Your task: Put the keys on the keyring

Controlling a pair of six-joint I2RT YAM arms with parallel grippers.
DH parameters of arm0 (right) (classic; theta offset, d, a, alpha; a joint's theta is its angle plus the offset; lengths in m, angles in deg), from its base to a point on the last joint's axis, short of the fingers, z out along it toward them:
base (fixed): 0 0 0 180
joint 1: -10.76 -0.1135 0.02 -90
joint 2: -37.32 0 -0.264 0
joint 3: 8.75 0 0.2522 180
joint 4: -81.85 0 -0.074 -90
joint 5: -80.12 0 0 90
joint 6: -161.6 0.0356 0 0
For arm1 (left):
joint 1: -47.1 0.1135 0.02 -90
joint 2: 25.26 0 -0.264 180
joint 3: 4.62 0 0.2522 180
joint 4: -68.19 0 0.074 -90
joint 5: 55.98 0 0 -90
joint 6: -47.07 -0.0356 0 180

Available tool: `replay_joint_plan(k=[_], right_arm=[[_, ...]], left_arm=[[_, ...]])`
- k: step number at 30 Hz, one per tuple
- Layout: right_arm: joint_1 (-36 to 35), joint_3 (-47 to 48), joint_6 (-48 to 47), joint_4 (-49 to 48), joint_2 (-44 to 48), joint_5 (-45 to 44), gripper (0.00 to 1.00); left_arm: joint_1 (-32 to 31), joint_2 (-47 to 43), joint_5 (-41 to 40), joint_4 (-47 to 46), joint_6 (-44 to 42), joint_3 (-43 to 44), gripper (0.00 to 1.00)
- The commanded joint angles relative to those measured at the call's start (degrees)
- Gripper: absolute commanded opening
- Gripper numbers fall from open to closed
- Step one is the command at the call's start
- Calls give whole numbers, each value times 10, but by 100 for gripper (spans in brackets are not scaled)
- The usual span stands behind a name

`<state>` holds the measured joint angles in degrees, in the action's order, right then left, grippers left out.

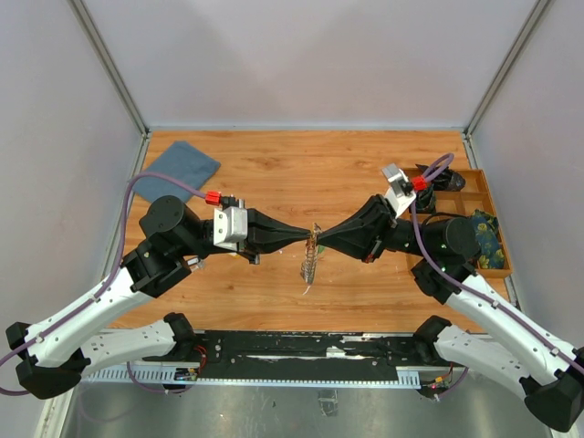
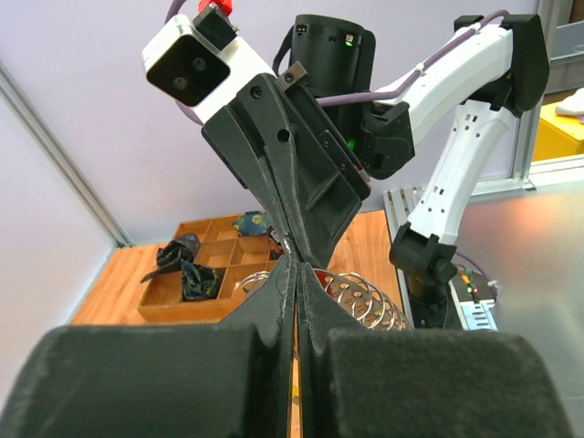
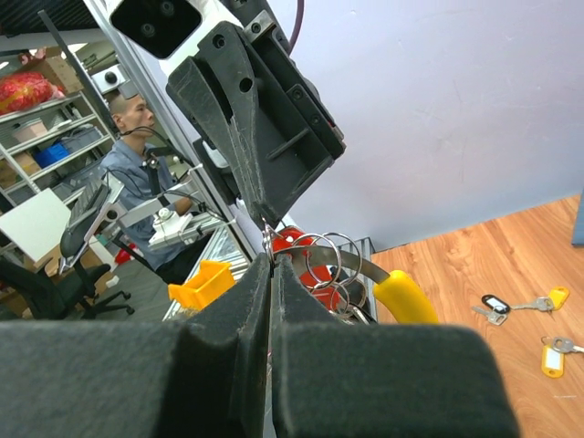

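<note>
- Arms reach in from the near edge of the table [image 1: 274,173] and meet nose to nose over its middle, at the keyring [image 1: 311,257].
- From the keyring's left comes the left gripper [image 1: 301,237]. Its own camera shows its fingers pressed together, clamped, as far as I can tell, on the wire at the top of the ring.
- From the keyring's right comes the right gripper [image 1: 327,241], likewise pinched on the wire, tip to tip with its partner.
- Between them the keyring hangs clear of the wood, its fringe of silver rings dangling below the tips. A yellow tag [image 3: 401,297] and some small rings [image 3: 324,260] sit just beside the right fingertips.
- Beyond the keyring, on the left arm's side, loose keys [image 3: 551,358] with black and yellow tags lie flat on the wood, well apart from it and held by neither claw.
- Farther right of the keyring stands a compartment tray [image 1: 461,171]; far to its left lies a blue cloth [image 1: 182,166].
- My reading: the ring is lifted and held with many small rings on it, but at least three keys wait on the table, so one claw must let go to fetch them.
</note>
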<state>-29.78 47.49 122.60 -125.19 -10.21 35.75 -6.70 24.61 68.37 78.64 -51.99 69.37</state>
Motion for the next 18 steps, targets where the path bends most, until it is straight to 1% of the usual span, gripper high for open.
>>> replay_joint_plan(k=[1,10,18], right_arm=[[-5,-8,9,-63,14,-67,1],[-5,-1,25,-94,-4,-69,1],[-5,2,31,-103,-5,-78,1]], left_arm=[[-8,-12,16,-4,-3,9,0],[-8,-11,19,-8,3,6,0],[-8,-10,8,-16,6,3,1]])
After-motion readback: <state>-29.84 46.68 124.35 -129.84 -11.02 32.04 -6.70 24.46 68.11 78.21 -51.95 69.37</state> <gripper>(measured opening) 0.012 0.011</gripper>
